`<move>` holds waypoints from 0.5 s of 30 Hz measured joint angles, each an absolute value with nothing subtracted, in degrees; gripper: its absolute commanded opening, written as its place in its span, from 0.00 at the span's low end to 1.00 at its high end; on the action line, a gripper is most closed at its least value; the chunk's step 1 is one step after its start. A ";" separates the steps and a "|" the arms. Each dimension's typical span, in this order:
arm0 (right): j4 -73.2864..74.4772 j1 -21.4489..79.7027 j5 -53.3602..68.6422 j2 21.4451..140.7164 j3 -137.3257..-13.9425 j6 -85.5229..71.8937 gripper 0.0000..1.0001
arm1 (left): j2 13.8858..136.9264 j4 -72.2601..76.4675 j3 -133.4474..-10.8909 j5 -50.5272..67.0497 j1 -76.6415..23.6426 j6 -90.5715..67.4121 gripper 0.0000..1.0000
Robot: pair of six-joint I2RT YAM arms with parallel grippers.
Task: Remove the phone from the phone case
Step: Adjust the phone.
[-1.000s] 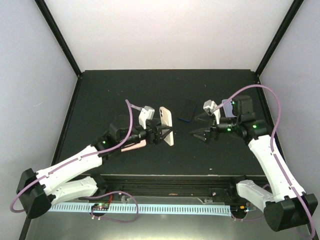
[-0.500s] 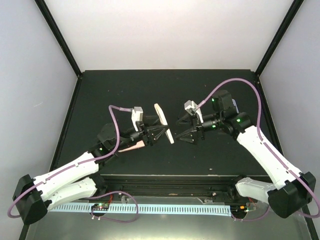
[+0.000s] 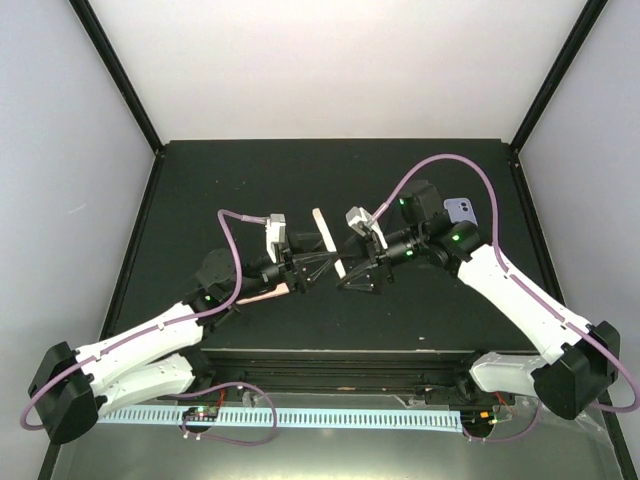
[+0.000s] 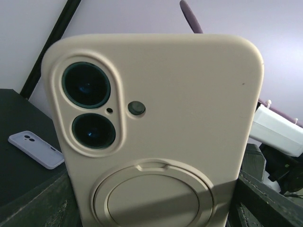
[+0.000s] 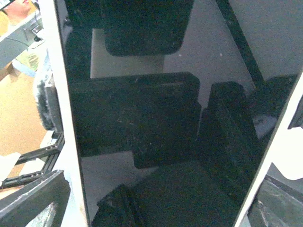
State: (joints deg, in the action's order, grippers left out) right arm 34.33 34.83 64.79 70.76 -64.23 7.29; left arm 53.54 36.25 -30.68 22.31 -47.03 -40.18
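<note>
The bench [image 3: 200, 190] is a matt black, square-edged top, closed in by plain white walls [image 3: 330, 70] with black corner posts [image 3: 115, 70] rising at 11 and 1 o'clock. A pale ribbed strip [image 3: 330, 417] runs along the near edge at 6 o'clock. A lilac case [image 3: 460, 210] lies flat at 2 o'clock, and a pink item [image 3: 268, 292] shows under the left arm at about 8 o'clock from the centre.

The phone [image 5: 156, 118] sits in its cream phone case [image 3: 328, 240], held upright and clear of the bench near the centre. The left gripper [image 3: 318, 267] is clenched on the lower end of the phone case. The left wrist view shows the back of the case with two lenses and a ring. The right gripper [image 3: 352, 274] is spread wide just at 3 o'clock of the phone, whose dark glass fills the right wrist view. Whether its fingers touch the edges cannot be told.

A second ago the right gripper stood well off toward 3 o'clock and has since swung in. The phone case then showed its broad cream back from above and now shows only a thin edge. A dark flat item seen then at 1 o'clock of the phone is now hidden by the right arm, and the lilac case is uncovered.
</note>
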 measured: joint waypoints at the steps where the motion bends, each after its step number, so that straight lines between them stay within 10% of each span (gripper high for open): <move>1: 33.89 35.03 65.01 70.83 -64.23 6.92 0.91 | 53.63 36.67 -30.59 22.41 -47.03 -40.36 0.48; 4: 32.10 35.05 65.45 70.85 -64.12 5.06 0.71 | 53.71 37.82 -30.57 22.79 -47.03 -40.75 0.55; 8: 29.82 35.07 64.97 70.28 -63.51 2.15 0.50 | 53.60 38.33 -30.52 22.96 -47.03 -40.34 0.98; 15: 29.08 35.38 53.52 69.08 -62.17 1.96 0.49 | 48.56 33.52 -29.45 16.36 -47.03 -37.67 0.99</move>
